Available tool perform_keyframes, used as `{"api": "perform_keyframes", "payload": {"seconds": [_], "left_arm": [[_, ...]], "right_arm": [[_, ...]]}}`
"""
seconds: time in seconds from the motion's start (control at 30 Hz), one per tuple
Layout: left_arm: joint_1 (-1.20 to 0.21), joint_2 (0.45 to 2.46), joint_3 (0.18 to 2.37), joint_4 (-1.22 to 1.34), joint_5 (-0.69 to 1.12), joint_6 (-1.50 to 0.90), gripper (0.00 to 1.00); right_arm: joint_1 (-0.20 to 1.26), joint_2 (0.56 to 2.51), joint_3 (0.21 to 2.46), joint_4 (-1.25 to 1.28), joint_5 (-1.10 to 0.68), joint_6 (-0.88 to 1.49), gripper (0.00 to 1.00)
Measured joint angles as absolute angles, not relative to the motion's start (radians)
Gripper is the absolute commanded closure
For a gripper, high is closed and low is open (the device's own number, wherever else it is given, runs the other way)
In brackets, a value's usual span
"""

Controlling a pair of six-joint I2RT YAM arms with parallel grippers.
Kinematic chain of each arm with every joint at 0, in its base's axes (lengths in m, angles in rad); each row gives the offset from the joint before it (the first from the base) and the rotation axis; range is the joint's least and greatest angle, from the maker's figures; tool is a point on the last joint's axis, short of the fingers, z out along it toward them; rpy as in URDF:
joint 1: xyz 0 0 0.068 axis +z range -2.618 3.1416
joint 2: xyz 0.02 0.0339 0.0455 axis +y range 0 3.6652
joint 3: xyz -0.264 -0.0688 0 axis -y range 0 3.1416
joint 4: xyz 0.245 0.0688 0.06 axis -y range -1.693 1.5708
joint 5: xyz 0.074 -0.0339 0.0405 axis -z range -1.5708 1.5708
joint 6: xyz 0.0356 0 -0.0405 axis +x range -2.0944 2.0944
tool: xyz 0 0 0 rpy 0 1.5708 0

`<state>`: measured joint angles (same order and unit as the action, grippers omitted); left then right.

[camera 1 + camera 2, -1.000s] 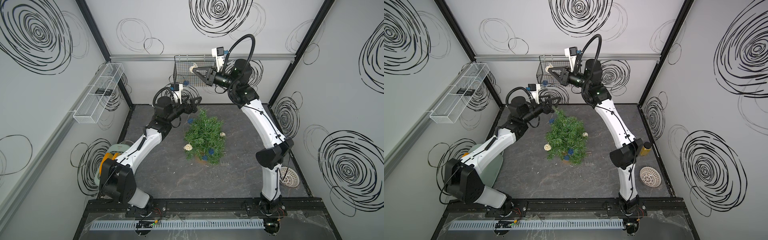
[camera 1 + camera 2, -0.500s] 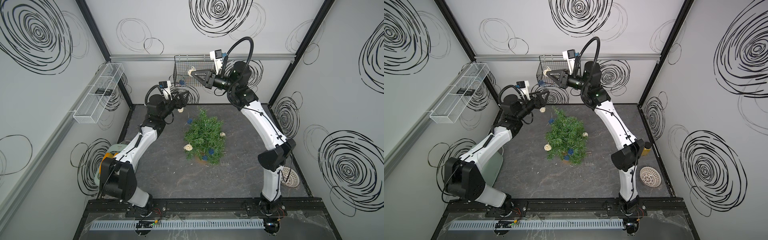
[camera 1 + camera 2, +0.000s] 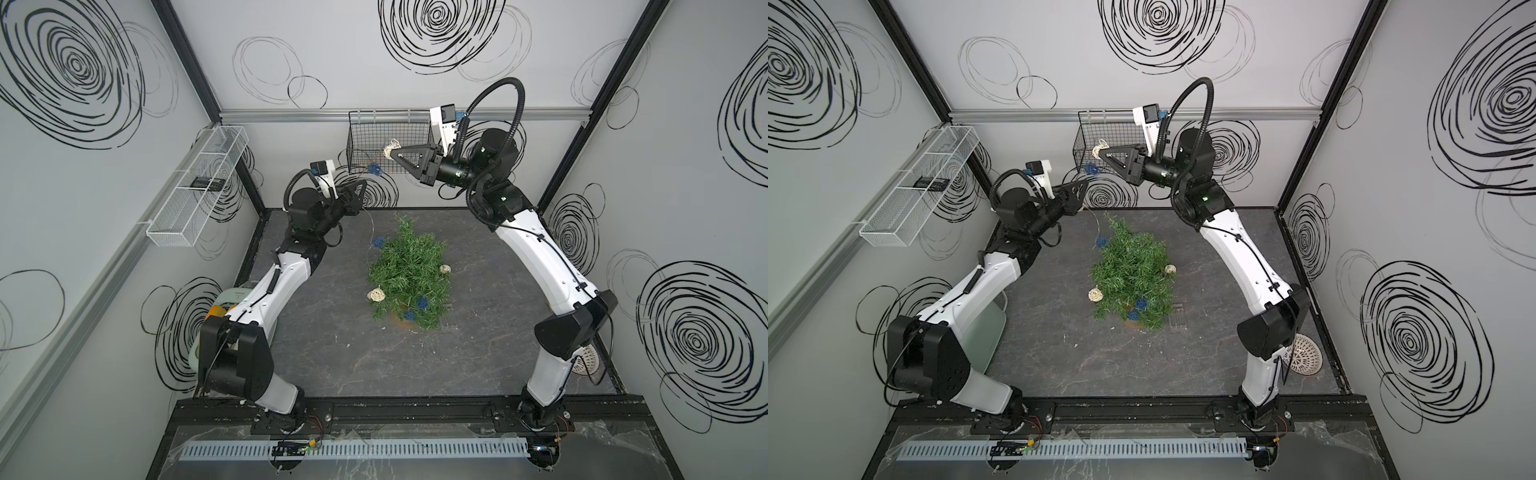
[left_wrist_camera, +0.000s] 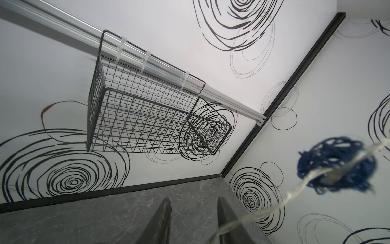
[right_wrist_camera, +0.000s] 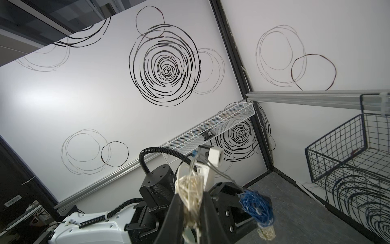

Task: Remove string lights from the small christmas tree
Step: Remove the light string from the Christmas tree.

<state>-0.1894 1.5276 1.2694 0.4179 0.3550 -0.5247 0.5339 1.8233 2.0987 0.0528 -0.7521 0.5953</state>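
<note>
The small christmas tree (image 3: 409, 274) (image 3: 1133, 274) stands mid-floor, green and bushy, with blue and cream balls of the string lights (image 3: 377, 296) still hanging on it. My right gripper (image 5: 191, 202) (image 3: 395, 153) is up by the black basket, shut on a cream ball, and a blue ball (image 5: 256, 207) dangles below it. My left gripper (image 4: 193, 202) (image 3: 360, 192) hovers behind and left of the treetop with a gap between its fingers. The pale wire (image 4: 295, 190) crosses one finger, and a blue ball (image 4: 335, 166) hangs beside it.
A black wire basket (image 3: 390, 137) hangs on the back wall rail. A white mesh shelf (image 3: 199, 187) is on the left wall. A pale green object (image 3: 984, 336) stands by the left arm's base. A white perforated disc (image 3: 1304, 353) lies at the right wall, a floor grate (image 3: 1177, 318) beside the tree.
My left gripper has pulled back from the treetop toward the back-left and its jaws have narrowed. The right gripper has shifted slightly toward the front at the basket, still holding the cream ball.
</note>
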Motion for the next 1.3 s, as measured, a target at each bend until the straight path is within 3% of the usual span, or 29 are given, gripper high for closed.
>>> {"api": "perform_keyframes", "payload": {"seconds": [0.13,0.23,0.37,0.47,0.73,1.3], "left_arm": [[-0.189,1.512,1.269,0.415,0.354,-0.525,0.78],[-0.187,1.495,1.269,0.412,0.354,-0.524,0.88],[-0.183,1.473,1.269,0.403,0.349,-0.524,1.00],[-0.176,1.461,1.269,0.397,0.342,-0.524,1.00],[-0.154,1.429,1.269,0.341,0.333,-0.525,1.00],[-0.113,1.146,1.271,0.204,0.290,-0.563,1.00]], "right_arm": [[0.534,1.814,2.062,0.053,-0.751,0.597,0.88],[0.534,1.814,2.047,0.049,-0.752,0.603,0.79],[0.534,1.814,2.026,0.027,-0.748,0.607,0.45],[0.533,1.814,2.008,0.014,-0.742,0.608,0.33],[0.502,1.769,1.947,0.002,-0.697,0.602,0.28],[0.458,1.232,1.415,0.105,-0.541,0.537,0.26]]}}
